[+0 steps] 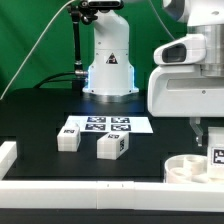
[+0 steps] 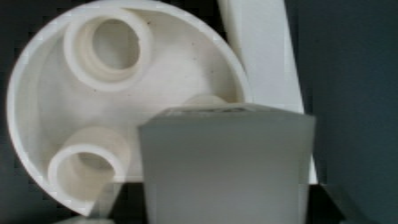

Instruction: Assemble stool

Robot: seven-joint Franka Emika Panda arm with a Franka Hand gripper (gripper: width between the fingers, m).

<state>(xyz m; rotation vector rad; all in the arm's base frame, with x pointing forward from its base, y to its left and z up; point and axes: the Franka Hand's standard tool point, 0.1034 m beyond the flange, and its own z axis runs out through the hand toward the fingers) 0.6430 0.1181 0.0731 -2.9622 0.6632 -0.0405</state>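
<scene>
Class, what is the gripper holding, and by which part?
A short blocky white plastic leg, gripped at its upper end, above the round white seat.

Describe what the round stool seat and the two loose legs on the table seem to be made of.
Round seat: probably moulded white plastic, smooth matt surface, even colour, rounded socket holes. Loose legs: seemingly the same white plastic, blocky, with printed black-and-white tags stuck on.

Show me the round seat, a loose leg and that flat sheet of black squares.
round seat [image 1: 176, 170]: exterior view, left part of its top
loose leg [image 1: 112, 147]: exterior view, its tagged front face
marker board [image 1: 100, 124]: exterior view, middle of the sheet
</scene>
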